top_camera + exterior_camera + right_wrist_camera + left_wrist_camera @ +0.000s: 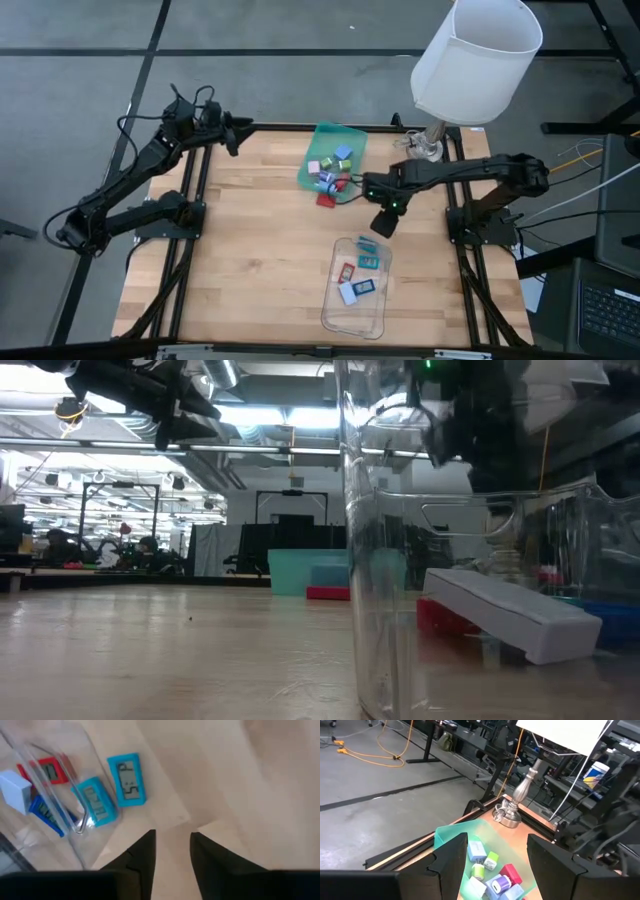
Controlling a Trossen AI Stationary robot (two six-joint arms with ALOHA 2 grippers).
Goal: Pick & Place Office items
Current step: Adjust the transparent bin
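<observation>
A pale wooden tabletop (260,240) in a dark frame stands on a grey floor, with a white-shaded lamp (475,55) at its 1 o'clock corner. At 12 o'clock a green tray (322,135) holds a heap of chunky office items (331,172), blue, green, purple and red, and a red piece (326,199) lies right at the tray's near edge. Toward 5 o'clock a clear plastic tray (352,318) holds flat items, red, blue, teal and a white block (14,787); one teal rectangle (127,779) lies on the wood just beside that tray's rim, touching or nearly touching another teal one (96,802) under the rim. The right tool (384,222) hangs over bare wood between the two trays, its fingers (142,852) slightly parted and holding nothing. The left tool (236,133) waits at the 11 o'clock edge, jaws apart and empty, looking toward the green tray. In the low view the clear tray's wall blocks much of the scene.
</observation>
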